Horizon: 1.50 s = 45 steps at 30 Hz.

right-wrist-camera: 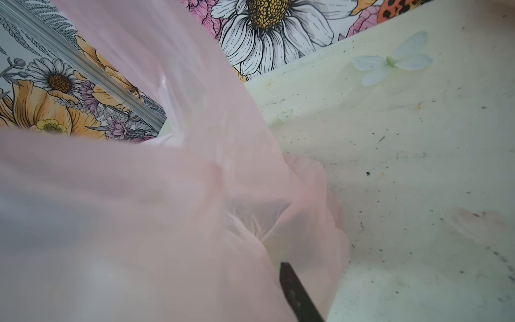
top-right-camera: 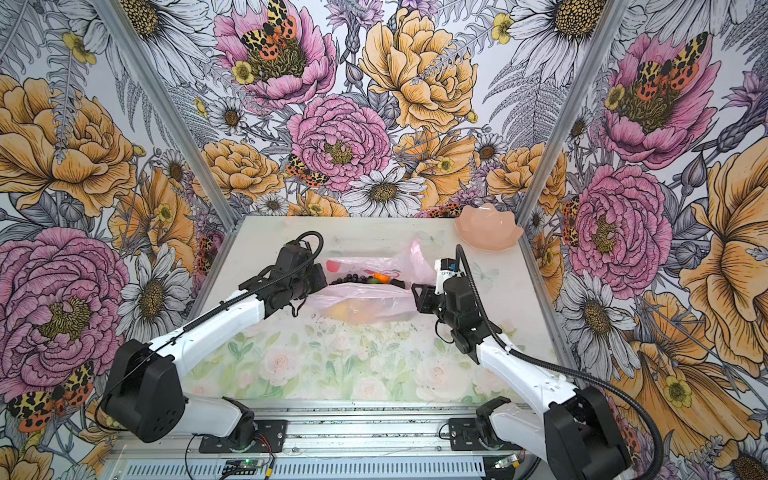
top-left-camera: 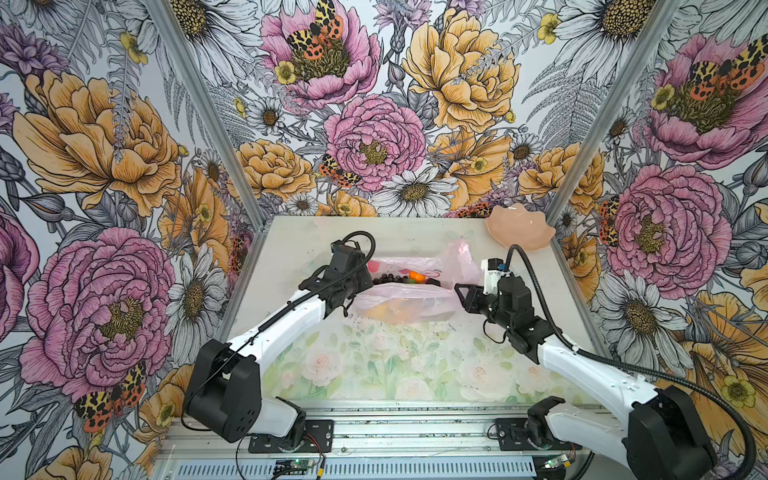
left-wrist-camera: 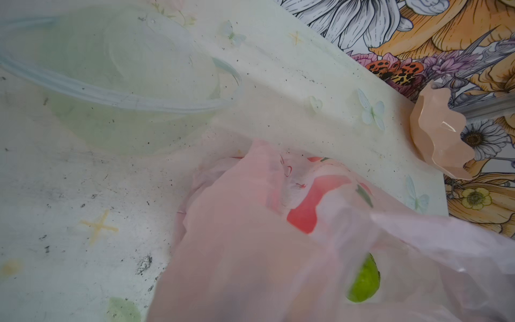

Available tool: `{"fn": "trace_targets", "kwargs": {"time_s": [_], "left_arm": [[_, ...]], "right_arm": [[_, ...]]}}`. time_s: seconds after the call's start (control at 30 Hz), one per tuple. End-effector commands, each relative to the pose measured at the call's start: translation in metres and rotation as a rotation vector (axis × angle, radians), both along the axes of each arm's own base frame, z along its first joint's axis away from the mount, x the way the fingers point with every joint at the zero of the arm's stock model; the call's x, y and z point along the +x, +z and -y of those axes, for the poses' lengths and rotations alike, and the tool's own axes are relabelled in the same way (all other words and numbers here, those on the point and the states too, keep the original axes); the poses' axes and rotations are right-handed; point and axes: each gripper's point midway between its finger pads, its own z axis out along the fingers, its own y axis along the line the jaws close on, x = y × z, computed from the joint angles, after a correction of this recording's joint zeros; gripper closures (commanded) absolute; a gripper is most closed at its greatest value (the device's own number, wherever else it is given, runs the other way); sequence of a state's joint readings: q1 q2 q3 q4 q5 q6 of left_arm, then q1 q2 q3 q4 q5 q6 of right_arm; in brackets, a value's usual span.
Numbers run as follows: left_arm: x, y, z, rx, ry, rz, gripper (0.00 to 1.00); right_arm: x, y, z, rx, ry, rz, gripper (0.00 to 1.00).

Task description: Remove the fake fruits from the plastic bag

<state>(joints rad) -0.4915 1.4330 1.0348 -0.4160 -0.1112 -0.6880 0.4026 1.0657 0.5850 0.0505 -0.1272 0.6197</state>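
The pale-pink plastic bag (top-left-camera: 411, 297) (top-right-camera: 365, 297) lies across the middle of the table with its mouth gaping toward the back. Inside the mouth show fake fruits: a black grape bunch (top-left-camera: 388, 279), an orange piece (top-left-camera: 417, 275) and something green beside it. Yellow and orange shapes show through the front film. My left gripper (top-left-camera: 365, 278) sits at the bag's left end, shut on the film. In the left wrist view the bag (left-wrist-camera: 250, 251) hides the jaws, with a green lime (left-wrist-camera: 363, 281) beside it. My right gripper (top-left-camera: 459, 289) is at the bag's right end. There the film (right-wrist-camera: 139, 195) leaves only one dark finger (right-wrist-camera: 298, 292) showing.
A peach petal-edged bowl (top-left-camera: 519, 232) (top-right-camera: 488, 230) (left-wrist-camera: 437, 139) stands at the back right corner by the wall. A pale round print shows on the table beyond the bag in the left wrist view. Flowered walls close in three sides.
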Motion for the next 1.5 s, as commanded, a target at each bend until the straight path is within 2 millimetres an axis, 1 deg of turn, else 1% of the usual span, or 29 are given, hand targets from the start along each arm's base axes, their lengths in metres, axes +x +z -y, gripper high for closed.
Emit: {"fn": "trace_targets", "kwargs": {"time_s": [0.0,0.03,0.1,0.17,0.23,0.3,0.37,0.43,0.53,0.6,0.67,0.73,0.8,0.87,0.97,1.03,1.17,1.27,1.3,1.33,1.47], "left_arm": [[0.007,0.009,0.022,0.024,-0.046,0.034,1.0],[0.007,0.007,0.025,0.046,-0.052,0.024,1.0],[0.008,0.003,0.031,0.071,-0.059,-0.003,1.0],[0.009,0.001,0.038,0.073,-0.077,-0.014,1.0],[0.009,-0.001,0.042,0.082,-0.085,-0.018,1.0],[0.009,-0.002,0.044,0.092,-0.088,-0.02,1.0],[0.009,-0.001,0.046,0.091,-0.092,-0.018,1.0],[0.007,-0.001,0.046,0.093,-0.094,-0.017,1.0],[0.006,0.002,0.045,0.098,-0.094,-0.008,1.0],[0.004,0.001,0.043,0.105,-0.091,-0.009,1.0],[0.003,0.001,0.039,0.109,-0.085,-0.008,1.0],[0.001,0.001,0.038,0.109,-0.084,-0.007,1.0],[0.001,0.003,0.038,0.106,-0.091,-0.005,1.0],[-0.001,0.003,0.037,0.106,-0.09,-0.003,1.0],[-0.003,0.006,0.035,0.103,-0.083,0.005,1.0],[-0.005,0.007,0.032,0.104,-0.079,0.009,1.0],[-0.009,0.003,0.029,0.106,-0.073,0.001,1.0],[-0.01,0.0,0.028,0.104,-0.073,-0.006,1.0],[-0.011,-0.001,0.028,0.104,-0.07,-0.006,1.0],[-0.011,0.0,0.027,0.103,-0.068,-0.006,1.0],[-0.012,-0.001,0.024,0.101,-0.063,-0.001,1.0]], "right_arm": [[-0.011,0.031,0.019,-0.072,-0.051,0.058,0.52],[-0.016,0.039,0.023,-0.085,-0.054,0.07,0.49],[-0.025,0.049,0.031,-0.114,-0.068,0.07,0.45],[-0.033,0.059,0.045,-0.168,-0.114,0.044,0.42],[-0.039,0.071,0.055,-0.211,-0.14,0.035,0.41],[-0.045,0.088,0.056,-0.234,-0.135,0.048,0.42],[-0.051,0.109,0.049,-0.242,-0.106,0.084,0.42],[-0.055,0.123,0.036,-0.255,-0.071,0.115,0.43],[-0.06,0.132,0.011,-0.315,-0.05,0.149,0.43],[-0.065,0.131,-0.016,-0.356,-0.005,0.163,0.42],[-0.069,0.127,-0.041,-0.414,0.034,0.175,0.4],[-0.069,0.116,-0.064,-0.447,0.077,0.162,0.39],[-0.065,0.102,-0.08,-0.464,0.11,0.134,0.38],[-0.057,0.084,-0.092,-0.514,0.126,0.099,0.38],[-0.044,0.065,-0.098,-0.581,0.113,0.068,0.39],[-0.028,0.052,-0.094,-0.601,0.096,0.029,0.39],[0.0,0.034,-0.089,-0.663,0.057,-0.021,0.39],[0.017,0.018,-0.077,-0.679,-0.001,-0.08,0.34],[0.02,0.013,-0.072,-0.691,-0.02,-0.1,0.32],[0.027,0.006,-0.058,-0.705,-0.062,-0.129,0.3],[0.036,-0.019,-0.025,-0.736,-0.138,-0.22,0.28]]}}
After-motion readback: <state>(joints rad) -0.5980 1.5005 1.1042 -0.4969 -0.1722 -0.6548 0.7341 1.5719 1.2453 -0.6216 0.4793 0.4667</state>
